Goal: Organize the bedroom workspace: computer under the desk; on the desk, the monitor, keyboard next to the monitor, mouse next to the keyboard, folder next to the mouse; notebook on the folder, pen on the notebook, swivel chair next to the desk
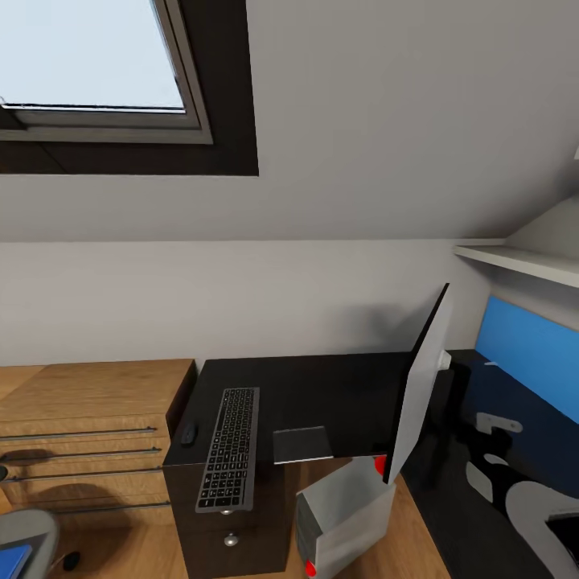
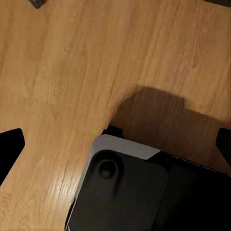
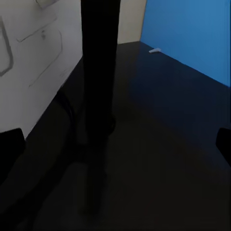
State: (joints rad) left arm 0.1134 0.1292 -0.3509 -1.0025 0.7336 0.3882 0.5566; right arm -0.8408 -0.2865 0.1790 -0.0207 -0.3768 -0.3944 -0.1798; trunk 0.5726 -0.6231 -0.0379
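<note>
Centrally in the head view, the glossy black surface (image 1: 322, 394) carries the keyboard (image 1: 229, 458) along its left end, the mouse (image 1: 188, 434) just beside it at the outer edge, and the grey notebook (image 1: 302, 444) near the front edge. The monitor (image 1: 418, 394) is seen edge-on at the inner corner, leaning. The computer (image 1: 346, 519) sits tilted on the wooden floor (image 1: 418, 547) below the front edge. The swivel chair (image 1: 24, 535) with the blue folder (image 1: 12, 559) on its seat lies at lower left, well apart, before a wooden cabinet (image 1: 88, 418).

Right tool (image 3: 115, 144): fingers (image 3: 9, 149) spread wide, holding nothing, over the surface (image 3: 159, 144); the monitor (image 3: 98, 72) stands close ahead, with bare dark top toward a blue panel (image 3: 192, 33). A small white object (image 3: 155, 49) lies by that panel.

Left tool (image 2: 115, 147): fingers (image 2: 9, 149) likewise wide apart and empty, over open floor (image 2: 96, 62)
</note>
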